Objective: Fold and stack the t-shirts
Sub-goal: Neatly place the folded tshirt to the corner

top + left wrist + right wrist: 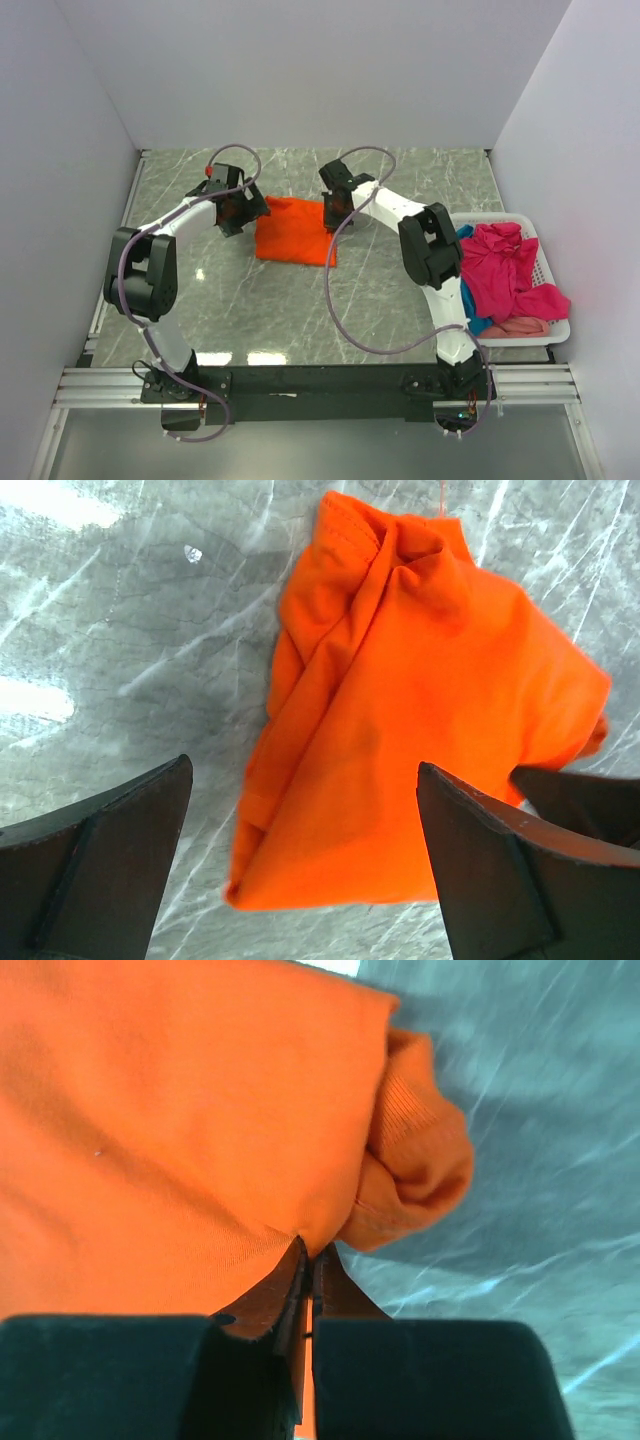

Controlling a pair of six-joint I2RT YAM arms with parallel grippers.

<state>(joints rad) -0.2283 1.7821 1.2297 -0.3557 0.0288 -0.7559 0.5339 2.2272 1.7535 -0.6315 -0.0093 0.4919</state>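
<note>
Top external view: the grey marbled desk (pixel 300 320) takes up most of the picture, and a white basket (pixel 553 335) sits at its right edge, beside the right arm. Spilling over the basket is a magenta t-shirt (pixel 510 270), crumpled with no clear direction. A teal t-shirt (pixel 466 236) shows beneath it on the side nearer the arm, and a pale pink t-shirt (pixel 515 326) shows at the near rim.

The orange t-shirt (pixel 293 235) lies on the far middle of the desk between the two grippers, well apart from the basket. It is folded into a rough four-sided bundle. Its long axis runs across the desk from left to right, with the right end sitting slightly nearer the arm bases.

In the left wrist view the cloth runs lengthwise from a pointed corner close to the fingers up to a bunched, hemmed end on the far side.

The left gripper (pixel 240 210) hangs over the bundle's left edge, its fingers (pixel 120 850) spread wide and holding nothing. The right gripper (pixel 333 212) is at about the middle of the bundle's right edge. In the right wrist view its fingers are clenched together on a pinch of orange cloth, next to a rolled, ribbed lump of the same shirt.
</note>
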